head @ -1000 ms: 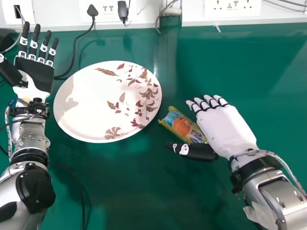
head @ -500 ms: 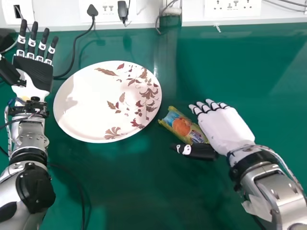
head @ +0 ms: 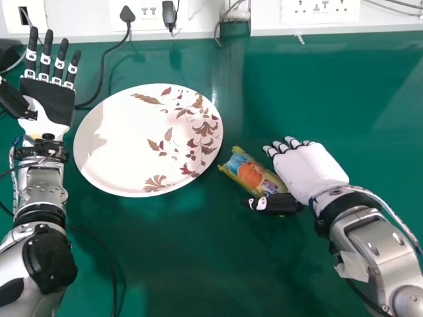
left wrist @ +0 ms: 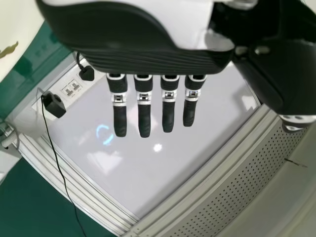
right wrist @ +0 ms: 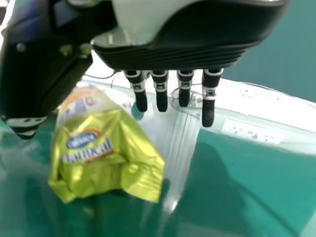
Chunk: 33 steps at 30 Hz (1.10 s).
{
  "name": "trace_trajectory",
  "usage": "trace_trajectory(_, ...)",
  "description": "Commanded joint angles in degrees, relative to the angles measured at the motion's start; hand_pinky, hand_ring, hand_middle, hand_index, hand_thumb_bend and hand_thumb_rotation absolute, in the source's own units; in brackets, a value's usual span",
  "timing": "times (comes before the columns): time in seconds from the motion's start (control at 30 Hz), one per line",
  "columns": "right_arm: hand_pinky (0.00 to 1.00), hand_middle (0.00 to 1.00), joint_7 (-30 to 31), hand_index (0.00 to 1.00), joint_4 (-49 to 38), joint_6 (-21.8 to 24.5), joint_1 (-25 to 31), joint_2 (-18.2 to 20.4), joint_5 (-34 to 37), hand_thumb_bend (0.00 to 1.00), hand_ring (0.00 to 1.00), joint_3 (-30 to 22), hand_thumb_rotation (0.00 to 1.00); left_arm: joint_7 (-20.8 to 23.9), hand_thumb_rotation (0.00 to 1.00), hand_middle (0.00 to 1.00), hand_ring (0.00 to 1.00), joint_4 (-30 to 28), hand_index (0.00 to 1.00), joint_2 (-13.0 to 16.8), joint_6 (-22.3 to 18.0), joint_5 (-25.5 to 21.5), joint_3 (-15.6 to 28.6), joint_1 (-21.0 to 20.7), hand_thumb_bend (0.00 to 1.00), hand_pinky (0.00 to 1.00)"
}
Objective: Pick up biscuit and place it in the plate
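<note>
Extending released fingers, right hand [head: 309,173] is beside biscuit packet [head: 251,173], right of centre; leaf-patterned plate [head: 122,148] left of centre; left hand [head: 51,105] upper left, fingers released

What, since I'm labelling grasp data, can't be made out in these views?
- Biscuit packet, end nearest the right hand: head view, behind that hand.
- Contact between right hand and packet: head view, the hand covers where they would meet.
- Biscuit itself: right wrist view, inside its wrapper.
- Most of the plate: left wrist view, cut off by the edge.
- Left hand's thumb, part: head view, cut off by the edge.
</note>
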Motion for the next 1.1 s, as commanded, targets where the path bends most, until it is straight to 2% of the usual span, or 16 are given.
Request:
trace_trajectory(0.0, 0.8, 1.0, -0.12, 1.0, 0.84, -0.47, -0.91, -0.76, -0.44, 1.0, 1.0, 0.61, 0.58, -0.82, 0.58, 0.86, 0.77, -1.3, 0.88, -0.67, 0.75, -1.06, 0.21, -0.11, 0.94, 0.66)
trace_trajectory(0.07, 0.79, 1.0, -0.09, 1.0, 1.42, -0.55, -1.17, -0.95, -0.33, 1.0, 1.0, 0.79, 0.58, -0.51, 0.57, 0.86, 0.76, -1.77, 0.87, -0.86, 1.17, -1.27, 0.32, -0.07, 0.94, 0.66)
trace_trajectory(0.2, 0.78, 1.0, 0.16, 1.0, 2.29, -0.5, -1.49, -1.24, -0.49, 1.0, 1.0, 1.14, 0.56, -0.67, 0.61, 0.86, 0.76, -2.83, 0.86, -1.25, 2.16, -1.79, 0.4, 0.19, 0.93, 0.63)
trace_trajectory(0.37, 0.75, 1.0, 2.24, 1.0, 3.14, -0.52, -2.26, -1.71, -0.28, 1.0, 1.0, 1.59, 0.55, -0.75, 0.55, 0.86, 0.74, -4.29, 0.86, -1.84, 3.09, -2.83, 0.23, 0.38, 0.92, 0.62)
trace_trajectory(0.5, 0.72, 1.0, 3.39, 1.0, 3.16, -0.76, -2.42, -2.16, -0.95, 0.98, 0.99, 2.45, 0.55, -0.09, 0.57, 0.87, 0.74, -5.75, 0.87, -2.47, 3.03, -3.03, 0.12, 0.65, 0.89, 0.6)
trace_trajectory(0.57, 0.71, 1.0, 3.7, 1.0, 3.08, -0.62, -2.31, -2.11, -0.67, 0.97, 0.99, 2.79, 0.56, 0.23, 0.58, 0.88, 0.75, -6.46, 0.87, -2.83, 2.8, -2.93, 0.01, 0.83, 0.84, 0.62)
trace_trajectory(0.7, 0.7, 1.0, 4.06, 1.0, 3.21, -0.17, -1.96, -1.71, -0.19, 0.97, 0.98, 3.29, 0.55, 0.1, 0.64, 0.88, 0.78, -7.76, 0.88, -3.29, 3.01, -2.79, -0.22, 1.27, 0.74, 0.66)
trace_trajectory(0.77, 0.7, 1.0, 3.83, 1.0, 3.48, -0.48, -1.99, -2.0, -0.95, 0.97, 0.98, 3.85, 0.54, -0.31, 0.71, 0.88, 0.77, -7.89, 0.89, -3.25, 3.37, -2.98, -0.08, 1.36, 0.7, 0.64)
trace_trajectory(1.0, 0.66, 1.0, 1.72, 1.0, 4.83, -0.61, -1.65, -1.96, -0.47, 0.95, 0.96, 4.74, 0.53, -0.13, 0.88, 0.86, 0.76, -9.12, 0.89, -3.71, 3.59, -3.13, -0.12, 1.8, 0.63, 0.61)
trace_trajectory(1.07, 0.65, 1.0, 1.69, 1.0, 4.99, -0.61, -1.65, -2.03, -0.09, 0.95, 0.95, 4.9, 0.52, 0.21, 0.88, 0.87, 0.76, -9.38, 0.89, -3.85, 3.35, -2.9, -0.24, 1.88, 0.61, 0.61)
